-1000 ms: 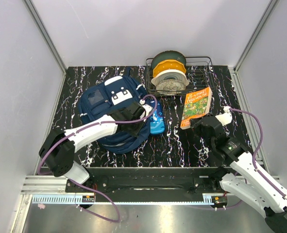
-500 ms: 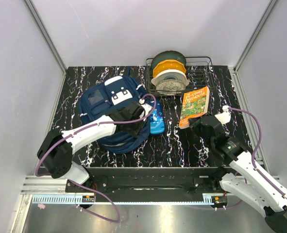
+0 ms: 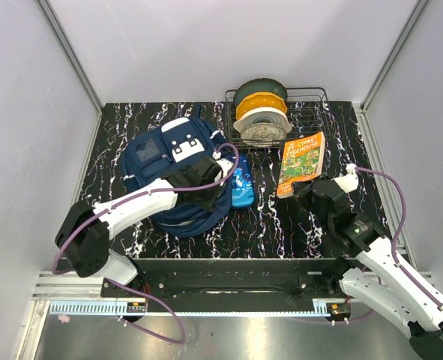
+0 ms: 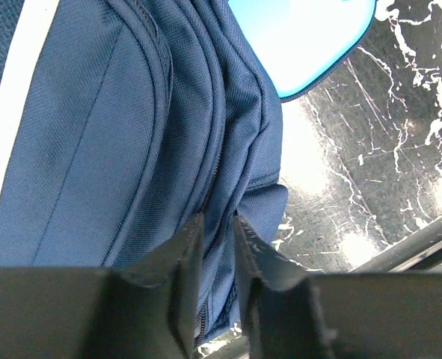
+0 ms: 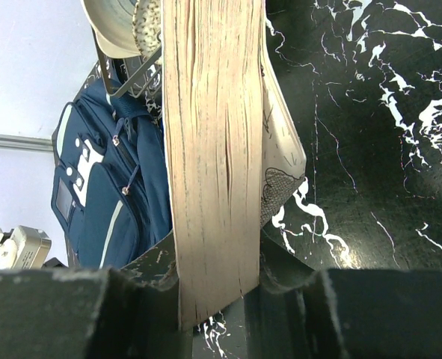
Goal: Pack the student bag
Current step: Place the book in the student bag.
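Note:
The student bag, navy with white patches, lies at the table's left centre. My left gripper is down on its right flank. In the left wrist view the gripper has its jaws nearly together, pinching a fold of the bag beside a zip seam. My right gripper is shut on an orange-covered book, held tilted above the table. In the right wrist view the gripper clamps the book across its yellowed page edge, with the bag at the left.
A small bright-blue pencil case lies against the bag's right side, also showing as the pencil case in the left wrist view. A wire basket holding plates and bowls stands at the back. White walls enclose the table.
The left arm's elbow has drifted slightly left while its gripper stays on the bag. The book in the right gripper has shifted a little.

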Available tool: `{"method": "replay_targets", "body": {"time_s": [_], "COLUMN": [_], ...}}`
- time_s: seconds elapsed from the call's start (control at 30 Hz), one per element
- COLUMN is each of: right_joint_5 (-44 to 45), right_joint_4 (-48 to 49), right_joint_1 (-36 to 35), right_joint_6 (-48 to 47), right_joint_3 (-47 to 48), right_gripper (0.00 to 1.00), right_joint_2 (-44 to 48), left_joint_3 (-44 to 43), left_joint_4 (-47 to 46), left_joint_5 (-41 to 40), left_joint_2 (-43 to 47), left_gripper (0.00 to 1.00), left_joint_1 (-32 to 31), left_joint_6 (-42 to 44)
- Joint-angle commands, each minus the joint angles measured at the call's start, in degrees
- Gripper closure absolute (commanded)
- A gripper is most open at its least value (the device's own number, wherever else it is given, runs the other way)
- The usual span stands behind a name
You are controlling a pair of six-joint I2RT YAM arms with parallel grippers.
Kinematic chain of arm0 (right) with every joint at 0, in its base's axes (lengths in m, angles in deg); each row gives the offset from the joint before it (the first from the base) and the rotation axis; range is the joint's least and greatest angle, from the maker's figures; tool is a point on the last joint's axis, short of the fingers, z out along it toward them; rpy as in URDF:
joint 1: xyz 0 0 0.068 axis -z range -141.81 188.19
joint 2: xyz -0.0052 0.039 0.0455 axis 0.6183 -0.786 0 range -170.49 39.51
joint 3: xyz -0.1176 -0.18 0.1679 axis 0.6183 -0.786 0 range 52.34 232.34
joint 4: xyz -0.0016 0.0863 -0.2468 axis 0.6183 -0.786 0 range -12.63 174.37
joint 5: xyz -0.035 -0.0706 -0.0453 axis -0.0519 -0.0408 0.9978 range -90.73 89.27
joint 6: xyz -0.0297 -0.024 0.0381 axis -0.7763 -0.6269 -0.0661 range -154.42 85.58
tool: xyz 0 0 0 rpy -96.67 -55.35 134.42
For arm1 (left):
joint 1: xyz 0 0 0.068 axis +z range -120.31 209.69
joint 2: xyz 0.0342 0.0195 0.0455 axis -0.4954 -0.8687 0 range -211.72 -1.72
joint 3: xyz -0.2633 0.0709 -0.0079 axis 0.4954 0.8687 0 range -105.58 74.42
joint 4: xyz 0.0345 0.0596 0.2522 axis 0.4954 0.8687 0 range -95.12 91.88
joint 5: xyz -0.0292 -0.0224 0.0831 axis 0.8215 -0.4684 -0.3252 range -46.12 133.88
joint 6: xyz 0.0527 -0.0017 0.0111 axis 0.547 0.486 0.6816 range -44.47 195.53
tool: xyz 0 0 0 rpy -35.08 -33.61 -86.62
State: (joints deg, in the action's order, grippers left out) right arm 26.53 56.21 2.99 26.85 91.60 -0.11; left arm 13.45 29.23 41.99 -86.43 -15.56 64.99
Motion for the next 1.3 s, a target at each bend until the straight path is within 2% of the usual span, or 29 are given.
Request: {"method": "replay_targets", "body": {"time_s": [0.0,0.07,0.17,0.3,0.53,0.6,0.73,0.83,0.93,0.97,1.07,1.27], "right_joint_5": [1.0,1.0,1.1,1.1,0.9,0.6,0.7,0.8,0.8,0.8,0.7,-0.5], "right_joint_4": [6.0,6.0,6.1,6.0,6.1,6.1,6.1,6.0,6.1,6.1,6.1,6.5], "right_joint_1": [0.0,0.0,0.1,0.0,0.0,0.0,0.0,0.0,0.0,0.1,0.0,0.0], "right_joint_6": [-0.2,-0.2,-0.2,-0.2,-0.4,-0.5,-0.2,-0.3,-0.4,-0.4,-0.5,-1.8], "right_joint_3": [1.3,1.3,1.2,1.0,1.5,1.3,0.9,0.8,1.0,1.0,1.2,1.7], "right_gripper": [0.88,0.88,0.87,0.86,0.85,0.85,0.85,0.85,0.85,0.84,0.85,0.87], "right_joint_2": [0.6,0.6,0.5,0.8,-0.4,-0.4,0.1,0.1,-0.1,-0.2,-0.4,-1.2], "left_joint_3": [-0.7,-0.6,-0.4,0.0,2.2,2.2,2.0,2.3,2.1,2.3,3.0,0.6], "left_joint_4": [-1.2,-1.2,-1.2,-1.3,-3.1,-3.1,-3.2,-3.9,-3.7,-3.8,-4.9,-4.8], "left_joint_5": [-1.0,-0.9,-0.7,-0.1,-2.8,-2.0,-0.7,0.3,0.8,0.4,0.0,-3.3], "left_joint_2": [1.1,0.9,0.9,0.2,-0.6,-0.9,-0.9,-1.0,-2.3,-2.4,-0.6,6.8], "left_gripper": [0.66,0.57,0.53,0.56,0.71,0.70,0.61,0.60,0.71,0.82,1.00,1.00], "left_joint_1": [0.3,0.3,0.3,0.3,0.1,-0.1,-0.5,-0.6,-0.7,-0.9,-1.2,-1.2], "left_joint_6": [-0.6,-0.6,-0.6,-0.4,0.0,0.1,0.4,0.4,0.6,0.6,0.4,1.0]}}
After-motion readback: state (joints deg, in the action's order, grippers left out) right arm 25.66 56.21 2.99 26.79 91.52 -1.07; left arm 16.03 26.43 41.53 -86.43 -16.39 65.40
